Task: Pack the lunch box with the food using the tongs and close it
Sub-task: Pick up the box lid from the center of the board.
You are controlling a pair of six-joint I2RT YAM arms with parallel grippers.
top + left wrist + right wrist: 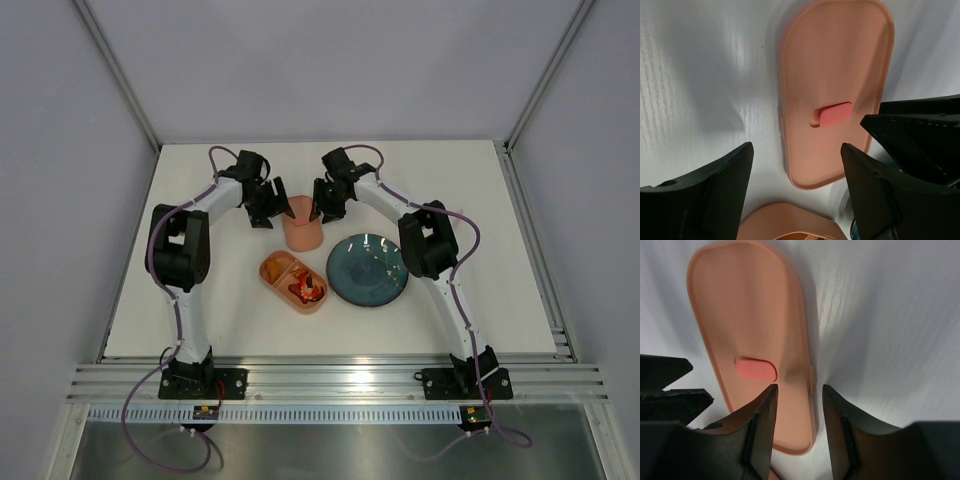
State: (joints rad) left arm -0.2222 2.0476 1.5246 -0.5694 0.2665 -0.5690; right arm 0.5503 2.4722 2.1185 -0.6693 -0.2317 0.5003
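Observation:
The lunch box base (280, 270) lies open in mid-table with orange and red food (305, 290) in its near compartment. Its salmon-pink lid (302, 228), with a red mark (835, 114), lies just beyond the base, between both grippers. My left gripper (265, 208) is open, and the lid's near end (815, 170) shows between its wide-spread fingers. My right gripper (800, 388) is open and straddles the lid's long right edge (807, 390), one finger (762, 425) over the lid and the other (845, 430) over the table. The tongs are not visible in any view.
A round teal plate (368, 270) sits right of the base. The right gripper (920, 130) shows at the right of the left wrist view, close to the left one. The base's rim (785, 217) is near the left fingers. Grey walls enclose the white table (200, 320).

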